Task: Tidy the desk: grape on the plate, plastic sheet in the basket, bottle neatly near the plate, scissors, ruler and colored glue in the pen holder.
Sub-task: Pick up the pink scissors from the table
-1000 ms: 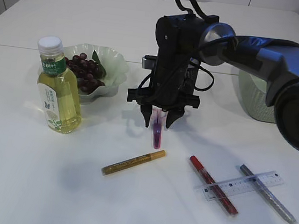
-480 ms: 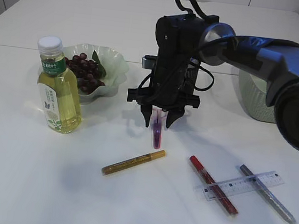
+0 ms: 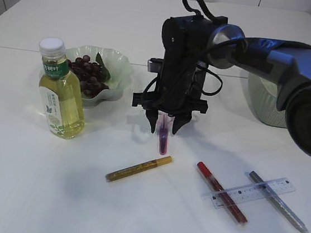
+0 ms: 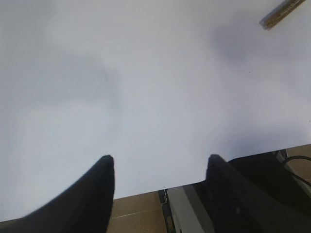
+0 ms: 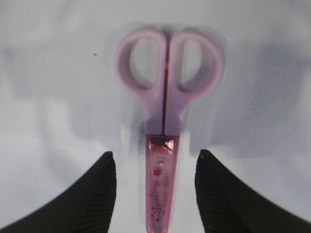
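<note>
Right gripper (image 3: 167,127) over pink scissors (image 3: 163,141), fingers (image 3: 156,122) astride, seemingly apart; bottle (image 3: 60,91) beside grape plate (image 3: 121,67).

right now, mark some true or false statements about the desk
1. The grapes are on the plate. True.
2. The right gripper is shut on the scissors. False: its jaws are open on either side of them.
3. The ruler lies across the red pen. True.
4. The bottle has fallen over. False: it stands upright beside the plate.
5. The left gripper holds the gold pen. False: it is open and empty.
</note>
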Robot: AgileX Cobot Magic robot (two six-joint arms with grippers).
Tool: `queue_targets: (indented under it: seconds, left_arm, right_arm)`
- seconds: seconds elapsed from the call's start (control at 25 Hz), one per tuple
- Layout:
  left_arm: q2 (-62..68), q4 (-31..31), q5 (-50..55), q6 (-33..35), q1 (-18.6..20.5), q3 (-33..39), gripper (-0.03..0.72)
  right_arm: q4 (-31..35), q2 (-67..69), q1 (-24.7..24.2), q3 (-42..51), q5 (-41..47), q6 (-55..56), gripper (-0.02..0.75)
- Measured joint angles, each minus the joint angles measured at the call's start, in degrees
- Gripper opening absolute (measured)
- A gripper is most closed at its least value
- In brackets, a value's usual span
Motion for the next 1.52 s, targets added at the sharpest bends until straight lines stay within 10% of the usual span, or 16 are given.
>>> queue_targets:
  seconds: [1.52]
  left_arm:
    - [0.0, 0.0, 0.0, 0.0, 0.0, 0.0, 0.435]
  right_arm:
    - [2.8, -0.5, 0.0, 5.6, -0.3, -0.3, 0.419]
